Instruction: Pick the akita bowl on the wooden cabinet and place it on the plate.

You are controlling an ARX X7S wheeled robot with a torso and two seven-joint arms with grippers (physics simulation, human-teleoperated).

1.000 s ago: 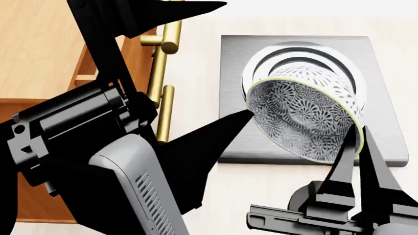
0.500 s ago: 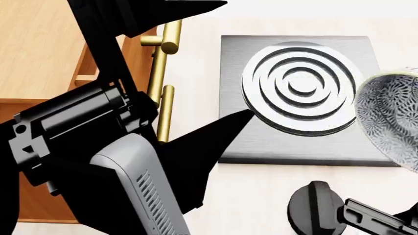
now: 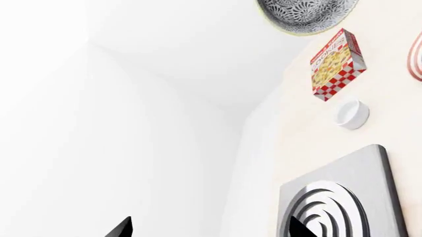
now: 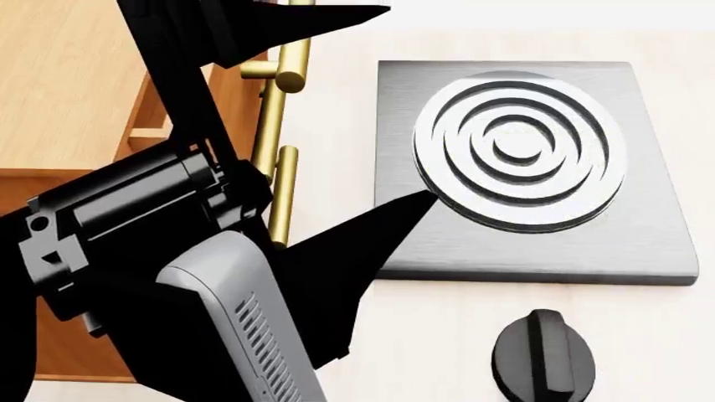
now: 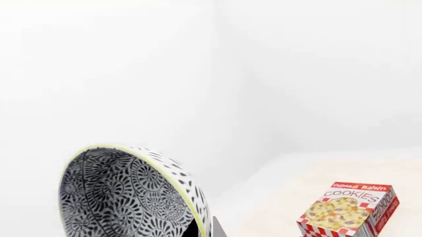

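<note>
Above the pale counter, the akita bowl is riding tilted in the right gripper's jaws.
Left gripper is hovering near the stove with jaws apart; cookie box, white cup and plate edge are sitting spaced out beyond.

Only one readable text, on the cookie box seen in the right wrist view: "COOKIES" in big red letters on the front, above it a smaller red line, probably "Oatmeal Raisin", partly blurred. Same box in the left wrist view, lettering too small to read there. No text in the head view.
</note>
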